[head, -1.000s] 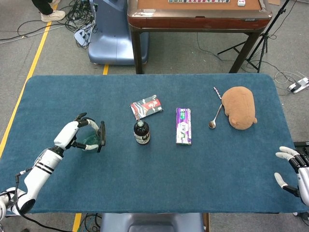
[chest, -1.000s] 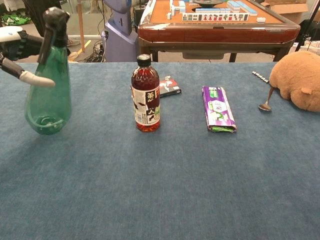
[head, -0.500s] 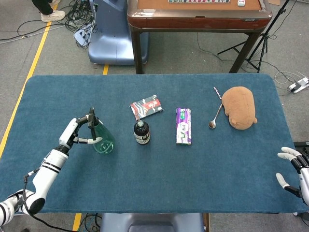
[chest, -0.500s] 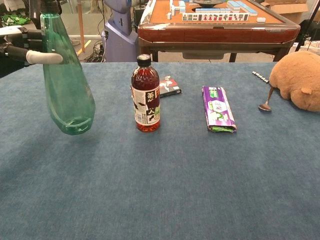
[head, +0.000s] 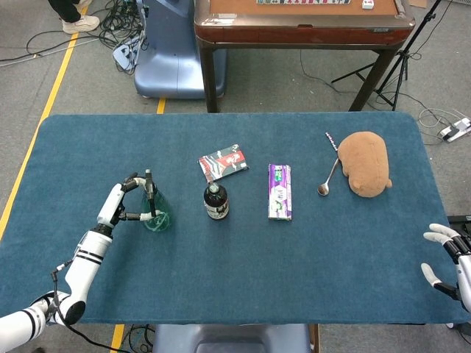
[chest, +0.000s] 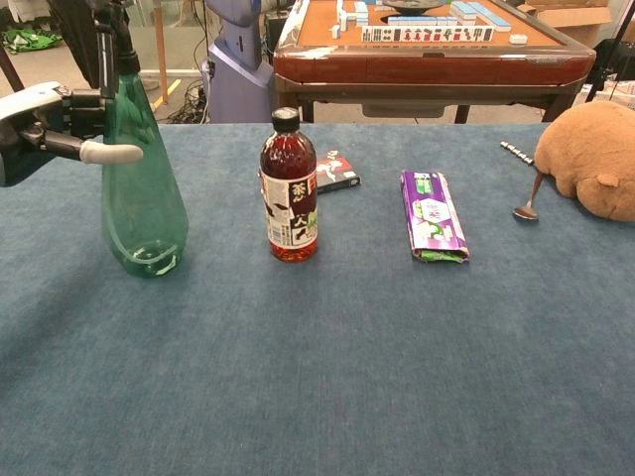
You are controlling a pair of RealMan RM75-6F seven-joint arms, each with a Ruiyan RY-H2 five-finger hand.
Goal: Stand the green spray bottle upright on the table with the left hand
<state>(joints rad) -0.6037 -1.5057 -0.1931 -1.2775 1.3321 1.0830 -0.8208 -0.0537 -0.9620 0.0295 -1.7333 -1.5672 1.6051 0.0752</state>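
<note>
The green spray bottle (head: 155, 213) (chest: 141, 198) stands upright with its base on the blue table (head: 221, 279), left of the tea bottle. Its black spray head points up. My left hand (head: 124, 205) (chest: 50, 119) grips the bottle's neck from the left, fingers wrapped around it. My right hand (head: 447, 259) hovers at the table's right front edge, fingers spread and holding nothing; the chest view does not show it.
A dark tea bottle (head: 215, 201) (chest: 289, 188) stands just right of the spray bottle. Behind it lies a small card packet (head: 223, 162). A purple packet (head: 280, 191), a spoon (head: 326, 183) and a brown plush toy (head: 366, 162) lie further right.
My left hand has swung the spray bottle from tilted to upright. The right hand has stayed put.
</note>
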